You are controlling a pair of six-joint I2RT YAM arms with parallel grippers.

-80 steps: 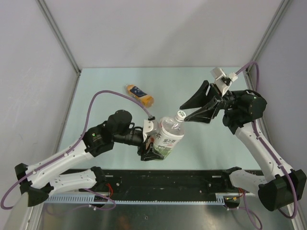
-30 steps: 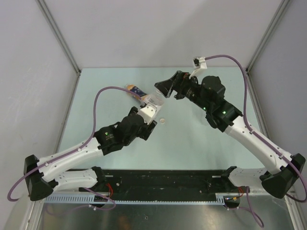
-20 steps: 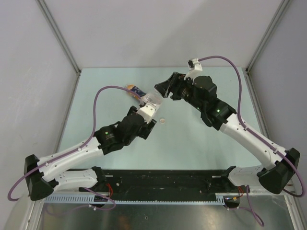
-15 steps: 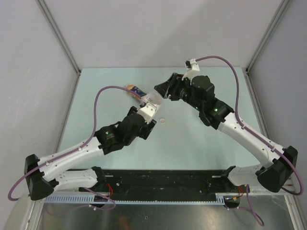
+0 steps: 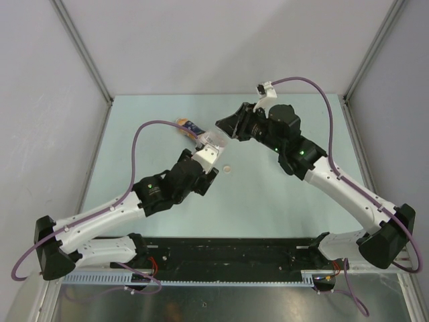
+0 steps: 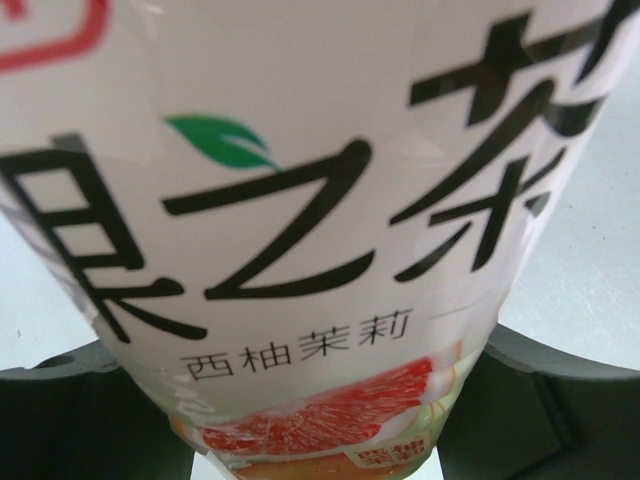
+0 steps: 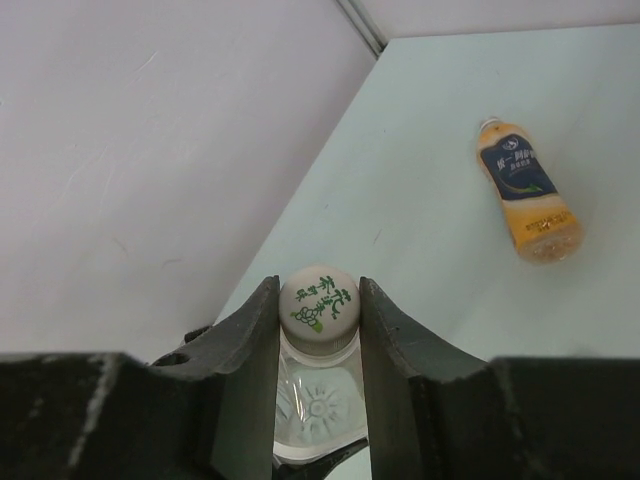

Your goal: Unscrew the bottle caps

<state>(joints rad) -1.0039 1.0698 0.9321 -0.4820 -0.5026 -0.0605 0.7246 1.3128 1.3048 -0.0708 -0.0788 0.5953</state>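
Observation:
My left gripper [image 5: 206, 158] is shut on a clear bottle [image 5: 214, 140] with a white label printed in black characters and a grapefruit picture; the label [image 6: 300, 200] fills the left wrist view. The bottle's whitish cap [image 7: 318, 300], printed in green, sits between my right gripper's fingers [image 7: 262, 330], which touch it on both sides. My right gripper [image 5: 226, 129] meets the bottle top from the right above the far middle of the table. A loose whitish cap [image 5: 228, 169] lies on the table just right of my left wrist.
An orange drink bottle with a dark blue label [image 5: 190, 127] lies on its side behind the held bottle; it also shows in the right wrist view [image 7: 524, 190]. Grey walls enclose the pale green table [image 5: 281, 194] on the left, back and right.
Since 2.7 s ago the bottle in my left gripper has gone from near centre to the far middle, and my right gripper has closed on its cap. Over the last second my right wrist turned slightly.

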